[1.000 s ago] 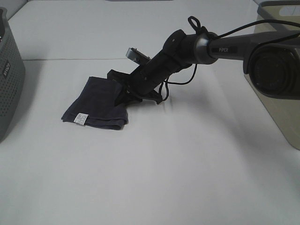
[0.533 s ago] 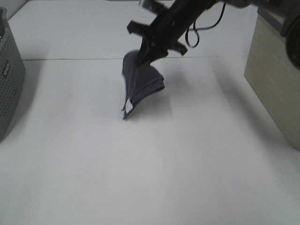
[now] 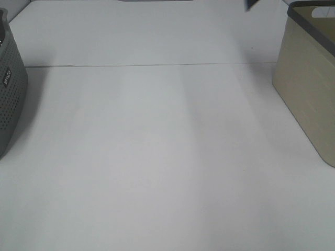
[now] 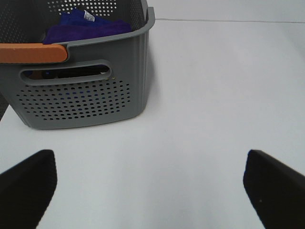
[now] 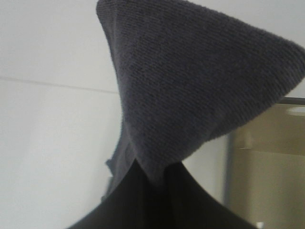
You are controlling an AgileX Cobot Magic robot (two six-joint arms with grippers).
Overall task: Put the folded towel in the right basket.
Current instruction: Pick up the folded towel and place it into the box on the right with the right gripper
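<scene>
At the right claw (image 5: 150, 195), the two dark fingers are closed tight on one pinched fold of the towel (image 5: 190, 86). From that pinch the dark grey cloth spreads out into a broad, rounded fan that fills most of the right wrist view. Its weave is too blurred to see. Behind the towel lies the white table (image 5: 43, 143), and to one side of it stands the beige wall of the right basket (image 5: 267, 157). The towel is near that basket, but whether it is over the opening cannot be told.

High view: the right basket (image 3: 309, 83) stands at the right edge of the table (image 3: 157, 157), with a dark rim along its top. A grey basket (image 3: 8, 89) with a perforated wall stands at the left edge. The two are well apart. One small dark shape (image 3: 252, 4) cuts the top edge of this view, near the right basket; it cannot be told whether it is cloth or claw.

Left claw (image 4: 151, 191): the fingers are spread wide and grip nothing. It hangs over bare table near the grey basket (image 4: 81, 100). That basket has an orange handle (image 4: 33, 52) and holds blue cloths (image 4: 88, 26).
</scene>
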